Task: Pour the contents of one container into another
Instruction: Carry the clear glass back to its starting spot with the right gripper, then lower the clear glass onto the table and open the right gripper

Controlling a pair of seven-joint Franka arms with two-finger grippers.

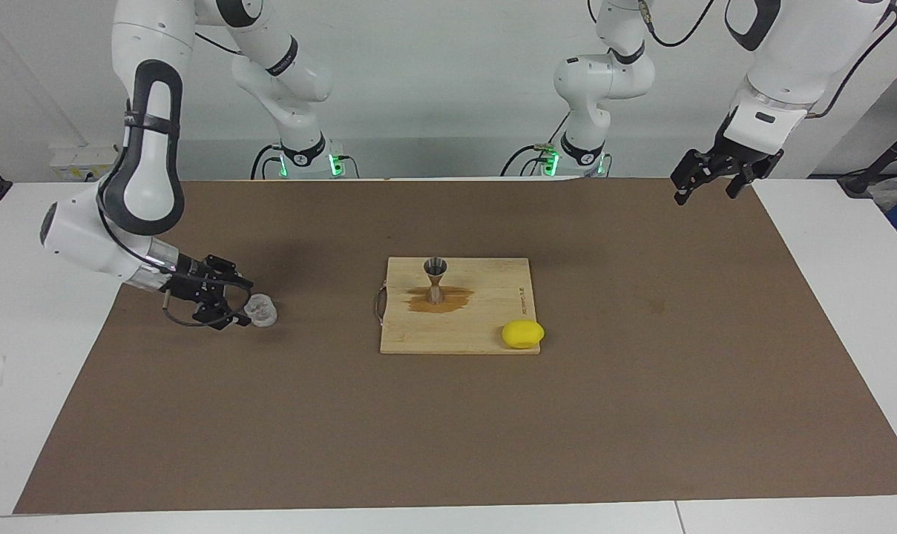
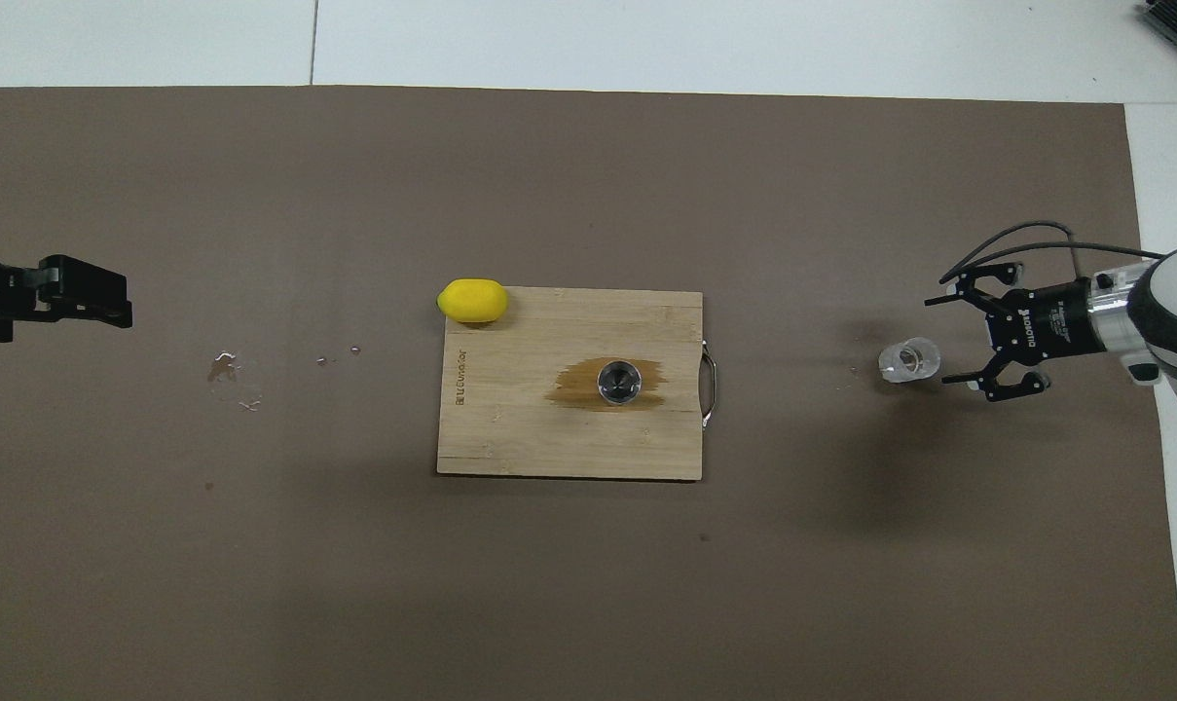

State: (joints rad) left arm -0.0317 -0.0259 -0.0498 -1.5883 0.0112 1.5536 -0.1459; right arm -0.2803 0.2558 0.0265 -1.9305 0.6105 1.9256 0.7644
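Tumbler (image 1: 260, 310) just beside spread right claw (image 1: 234, 302), seemingly apart.

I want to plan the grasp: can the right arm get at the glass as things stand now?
Probably yes. The right gripper is low beside the glass, fingers open toward it, and nothing lies between them. The jigger stands apart on the board.

Clear glass tumbler (image 1: 260, 309); shiny metal jigger (image 1: 435, 279) on a pale wooden board (image 1: 485, 326) with a dark wet-looking stain; smooth yellow lemon (image 1: 522, 334); matt brown mat (image 1: 641, 415).
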